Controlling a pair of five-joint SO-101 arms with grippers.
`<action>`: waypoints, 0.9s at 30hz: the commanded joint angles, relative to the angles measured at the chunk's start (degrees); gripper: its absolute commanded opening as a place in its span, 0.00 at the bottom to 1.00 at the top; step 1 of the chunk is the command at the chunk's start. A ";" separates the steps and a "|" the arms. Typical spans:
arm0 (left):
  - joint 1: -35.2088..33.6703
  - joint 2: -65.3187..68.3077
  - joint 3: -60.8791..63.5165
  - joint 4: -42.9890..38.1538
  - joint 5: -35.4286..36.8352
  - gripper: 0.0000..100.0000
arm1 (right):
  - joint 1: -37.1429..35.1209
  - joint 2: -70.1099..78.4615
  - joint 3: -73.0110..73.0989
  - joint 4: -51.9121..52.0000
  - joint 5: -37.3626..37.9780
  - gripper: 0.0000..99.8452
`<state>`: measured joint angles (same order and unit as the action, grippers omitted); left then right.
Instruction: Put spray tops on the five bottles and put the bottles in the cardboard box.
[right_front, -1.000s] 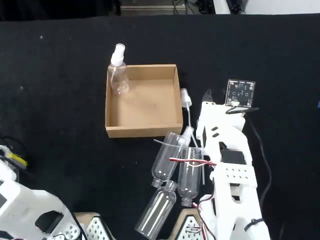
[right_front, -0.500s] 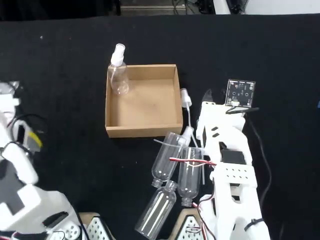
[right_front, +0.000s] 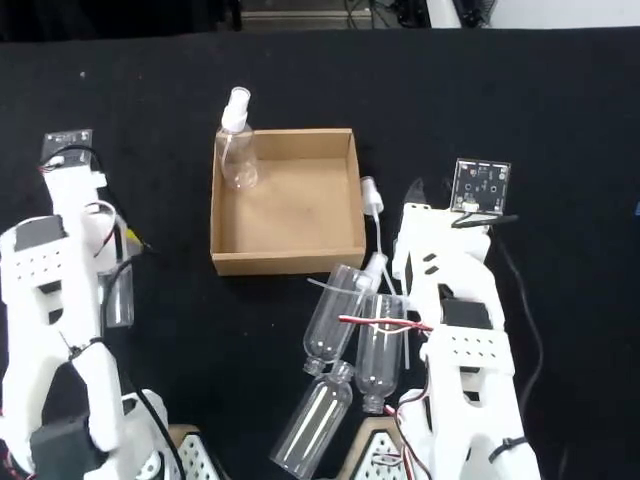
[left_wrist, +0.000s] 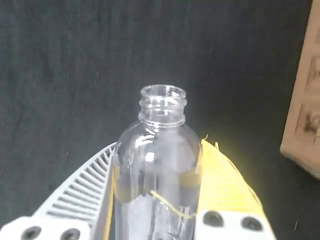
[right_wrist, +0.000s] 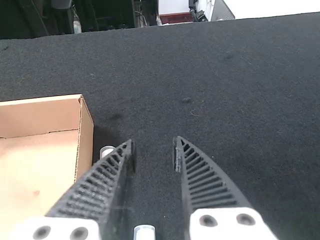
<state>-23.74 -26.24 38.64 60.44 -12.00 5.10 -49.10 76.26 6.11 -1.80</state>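
Held bottle: we see a clear uncapped plastic bottle (left_wrist: 162, 107) gripped by its body, neck open and pointing away from the wrist. In the high view it sits at about 8 o'clock from the box, well apart from it.
Left claw: the left gripper (left_wrist: 161, 150) is clenched around that bottle, one finger on each side.
Box: the open brown cardboard box (right_front: 285, 263) sits mid-table. We see a clear bottle with a white spray top (right_front: 238, 150) upright in its 11 o'clock corner.
Loose bottles: three clear uncapped bottles (right_front: 335, 315) lie on their sides in a cluster at 5 o'clock from the box.
Spray top: a loose white spray top (right_front: 372, 198) lies just beside the box wall at 3 o'clock.
Right claw: the right gripper (right_wrist: 152, 147) is released, its jaws apart and holding nothing, at 3 o'clock from the box near the spray top.
Surface: a black cloth table (right_front: 520, 100) lies under everything.
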 joint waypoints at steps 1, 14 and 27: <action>1.71 -2.90 1.27 -5.98 4.48 0.05 | -0.70 -0.31 -0.92 -0.70 0.09 0.11; 1.80 -3.52 7.96 -8.62 8.79 0.05 | -5.27 28.79 -31.60 21.89 0.00 0.12; 1.89 -3.52 9.36 -8.70 8.88 0.05 | -5.71 51.30 -49.63 26.20 0.18 0.13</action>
<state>-22.68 -27.30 48.57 52.62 -3.65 0.70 2.24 32.13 29.49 -1.80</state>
